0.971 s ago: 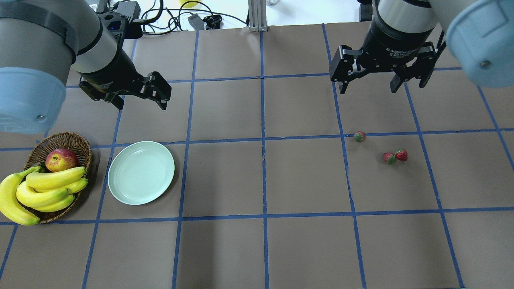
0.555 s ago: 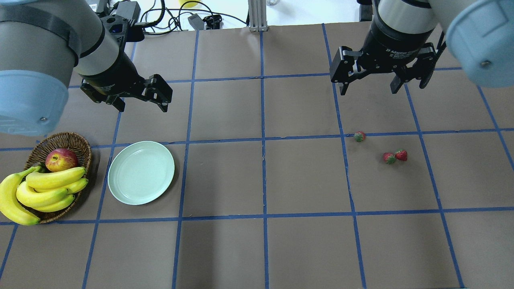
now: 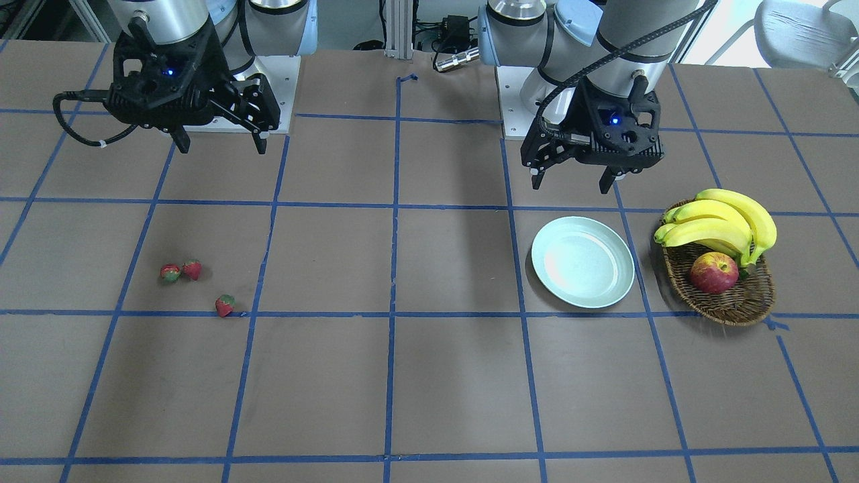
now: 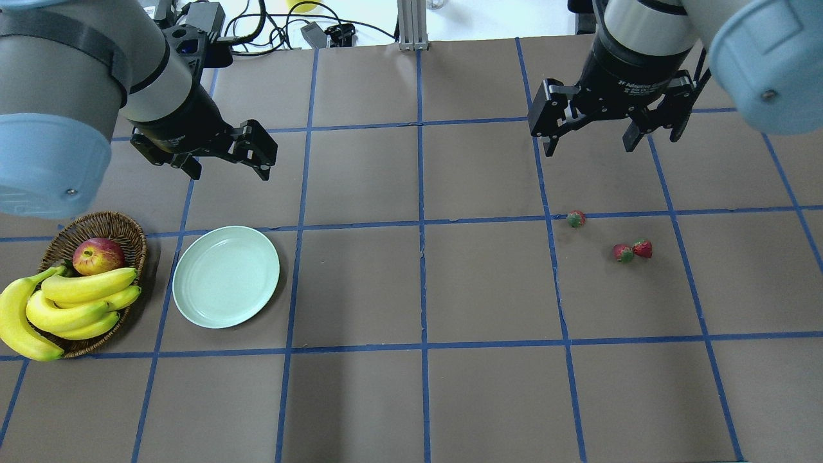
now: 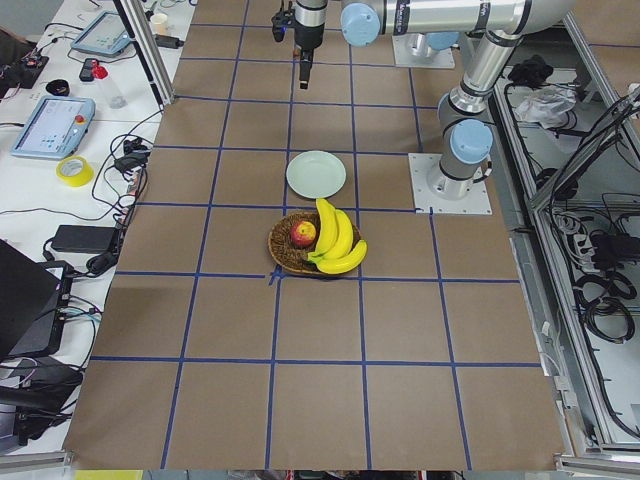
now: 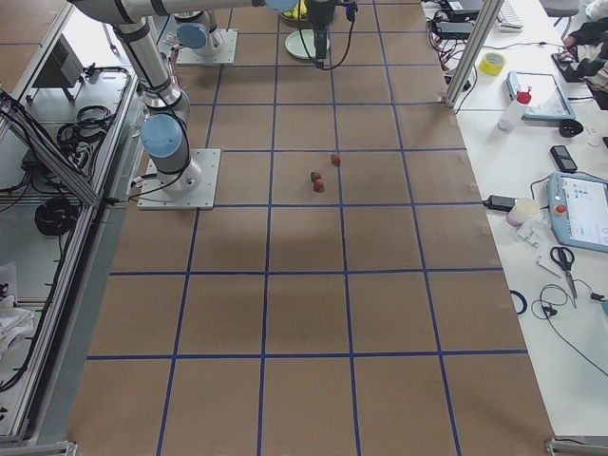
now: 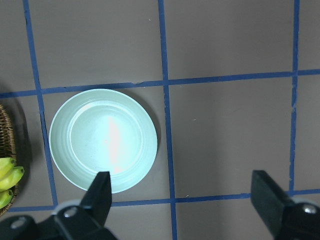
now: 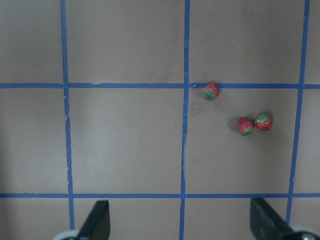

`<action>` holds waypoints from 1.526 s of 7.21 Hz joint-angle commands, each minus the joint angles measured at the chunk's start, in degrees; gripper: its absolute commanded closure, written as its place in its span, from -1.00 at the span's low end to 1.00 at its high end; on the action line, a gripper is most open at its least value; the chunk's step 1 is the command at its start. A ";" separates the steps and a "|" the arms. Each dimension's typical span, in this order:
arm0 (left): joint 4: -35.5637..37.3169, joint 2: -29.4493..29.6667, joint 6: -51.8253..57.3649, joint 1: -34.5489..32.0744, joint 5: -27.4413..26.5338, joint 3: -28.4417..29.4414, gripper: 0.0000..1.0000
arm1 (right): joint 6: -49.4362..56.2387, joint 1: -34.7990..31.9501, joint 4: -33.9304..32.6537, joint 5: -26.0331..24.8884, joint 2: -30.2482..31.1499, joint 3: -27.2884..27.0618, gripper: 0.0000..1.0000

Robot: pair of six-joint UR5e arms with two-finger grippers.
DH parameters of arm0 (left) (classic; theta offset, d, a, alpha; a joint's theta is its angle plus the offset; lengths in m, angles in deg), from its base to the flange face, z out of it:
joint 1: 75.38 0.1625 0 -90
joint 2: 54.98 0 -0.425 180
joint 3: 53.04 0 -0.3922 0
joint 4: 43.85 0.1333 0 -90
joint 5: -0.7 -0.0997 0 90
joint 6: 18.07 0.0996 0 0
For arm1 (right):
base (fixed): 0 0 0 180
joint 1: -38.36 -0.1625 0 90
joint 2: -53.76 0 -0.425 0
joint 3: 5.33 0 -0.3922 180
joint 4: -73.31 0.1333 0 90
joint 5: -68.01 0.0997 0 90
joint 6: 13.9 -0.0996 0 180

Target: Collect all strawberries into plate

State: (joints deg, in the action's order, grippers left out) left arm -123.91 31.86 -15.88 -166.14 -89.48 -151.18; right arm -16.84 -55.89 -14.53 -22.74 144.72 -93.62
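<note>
Three small red strawberries lie on the brown table: one [image 4: 576, 218] on a blue tape line, and a touching pair [image 4: 623, 253] [image 4: 642, 249] just beyond it. The same berries show in the right wrist view [image 8: 211, 91] [image 8: 245, 126] [image 8: 263, 122] and the front view [image 3: 225, 305] [image 3: 170, 273] [image 3: 192, 270]. The pale mint plate [image 4: 226, 277] [image 3: 582, 262] [image 7: 103, 140] lies bare on the left side. My right gripper [image 4: 587, 143] hangs open above the table, short of the berries. My left gripper [image 4: 228, 168] hangs open behind the plate.
A brown wicker basket [image 4: 96, 229] with an apple [image 4: 98, 255] and a bunch of bananas [image 4: 58, 307] stands just left of the plate. Blue tape lines grid the table. Cables and devices lie past the far edge [image 4: 270, 29].
Both arms have barely moved. Strawberries and plate have not moved.
</note>
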 commanded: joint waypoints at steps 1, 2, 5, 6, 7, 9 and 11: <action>-0.09 0.00 0.00 -0.03 0.00 -0.03 -1.00 | 3.37 3.70 0.90 -0.48 -2.53 -1.17 -1.00; 0.00 0.00 0.09 -0.03 0.00 -0.03 -1.00 | 5.04 7.73 -1.69 -0.04 -4.46 -5.79 -1.00; 0.09 0.09 0.00 -0.21 0.09 -0.82 -1.00 | 6.28 9.88 -28.25 -0.22 -10.33 -20.47 -1.00; 0.17 0.09 0.00 -0.21 0.09 -0.82 -1.00 | 6.28 9.88 -36.27 -0.13 -13.41 -23.21 -1.00; 0.18 0.09 0.00 -0.21 0.09 -0.82 -1.00 | 6.28 9.88 -41.48 -0.21 -17.09 -23.76 -1.00; 0.18 0.09 0.09 -0.21 0.09 -0.90 -1.00 | 6.28 9.88 -45.30 -0.04 -20.19 -24.03 -0.99; 0.44 0.09 -0.88 -0.30 0.52 -0.90 -1.00 | 6.28 9.80 -45.93 -0.13 -21.61 -26.04 -0.92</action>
State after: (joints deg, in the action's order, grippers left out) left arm -123.60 31.95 -16.45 -166.40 -89.18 -152.07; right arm -10.56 -46.02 -59.86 -22.85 124.10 -118.32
